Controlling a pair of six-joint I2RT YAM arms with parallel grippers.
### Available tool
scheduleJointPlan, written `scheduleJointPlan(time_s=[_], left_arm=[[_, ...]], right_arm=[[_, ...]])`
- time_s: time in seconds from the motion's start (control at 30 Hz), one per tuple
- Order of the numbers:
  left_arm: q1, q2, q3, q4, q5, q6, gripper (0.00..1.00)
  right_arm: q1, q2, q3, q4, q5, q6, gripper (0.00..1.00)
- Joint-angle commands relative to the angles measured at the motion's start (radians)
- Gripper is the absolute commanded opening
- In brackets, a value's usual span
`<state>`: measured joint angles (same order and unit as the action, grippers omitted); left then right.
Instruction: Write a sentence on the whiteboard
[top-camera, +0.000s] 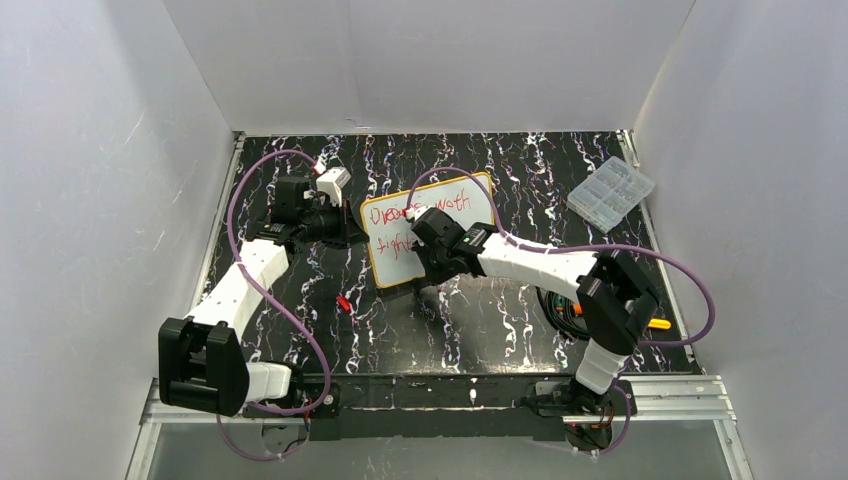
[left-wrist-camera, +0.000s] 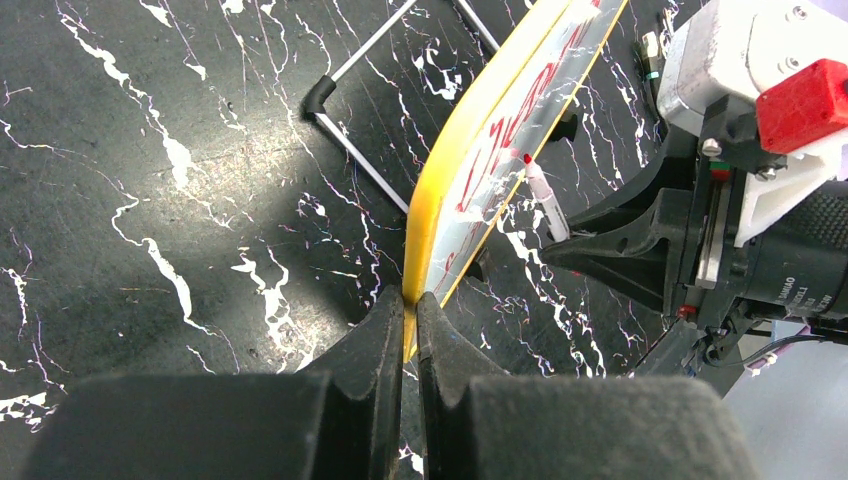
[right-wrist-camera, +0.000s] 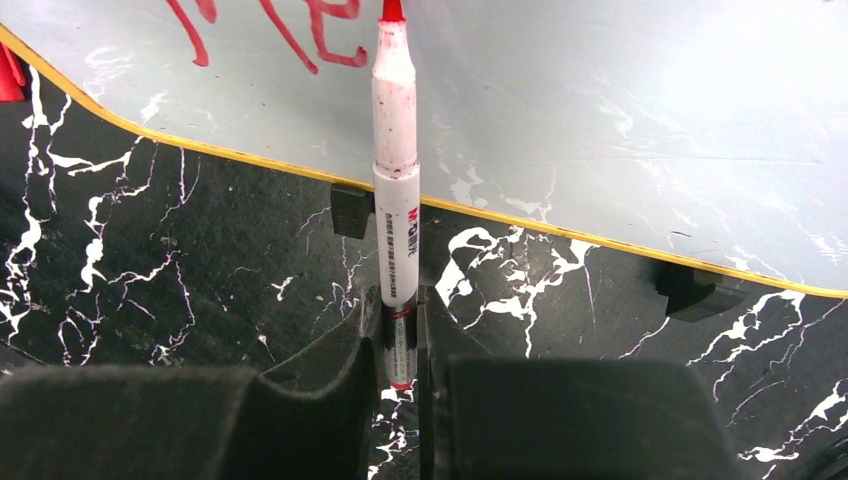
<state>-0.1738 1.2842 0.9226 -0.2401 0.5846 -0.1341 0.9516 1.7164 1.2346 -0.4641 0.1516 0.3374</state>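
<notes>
The whiteboard (top-camera: 478, 200) stands tilted just beyond the table's (top-camera: 500, 320) centre, the sentence (top-camera: 392, 215) part-written: brace it with your left hand (left-wrist-camera: 408, 310), clamped on its 9 o'clock edge, while your right hand (right-wrist-camera: 400, 330), clamped on the marker (right-wrist-camera: 396, 180), strokes lightly toward 3 o'clock.

Plain white walls (top-camera: 430, 60); black white-veined marble tabletop (top-camera: 480, 325).
</notes>
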Motion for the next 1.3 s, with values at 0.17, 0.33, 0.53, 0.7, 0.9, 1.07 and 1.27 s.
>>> scheduleJointPlan(time_s=[0.17,0.33,0.53,0.7,0.9,1.07,1.27], left_arm=[[-0.003,-0.055,-0.010,0.001,0.022,0.005,0.00],[-0.003,-0.055,-0.010,0.001,0.021,0.005,0.00],[-0.003,-0.056,-0.010,0.002,0.023,0.004,0.00],[-0.003,-0.057,-0.010,0.002,0.024,0.004,0.00],[-0.003,-0.057,-0.010,0.004,0.025,0.004,0.00],[-0.003,-0.056,-0.010,0.004,0.024,0.002,0.00],[-0.003,-0.059,-0.010,0.002,0.023,0.002,0.00]], right_arm=[[-0.013,0.016,0.033,0.000,-0.002,0.000,0.01],[-0.013,0.031,0.032,-0.014,-0.029,0.002,0.01],[-0.011,0.031,0.010,-0.017,-0.059,0.014,0.01],[-0.010,0.022,-0.017,-0.012,-0.071,0.028,0.01],[-0.008,-0.003,-0.006,-0.023,-0.061,0.032,0.01],[-0.008,-0.038,0.010,-0.016,-0.037,0.037,0.01],[-0.010,-0.047,0.047,0.010,0.017,0.024,0.01]])
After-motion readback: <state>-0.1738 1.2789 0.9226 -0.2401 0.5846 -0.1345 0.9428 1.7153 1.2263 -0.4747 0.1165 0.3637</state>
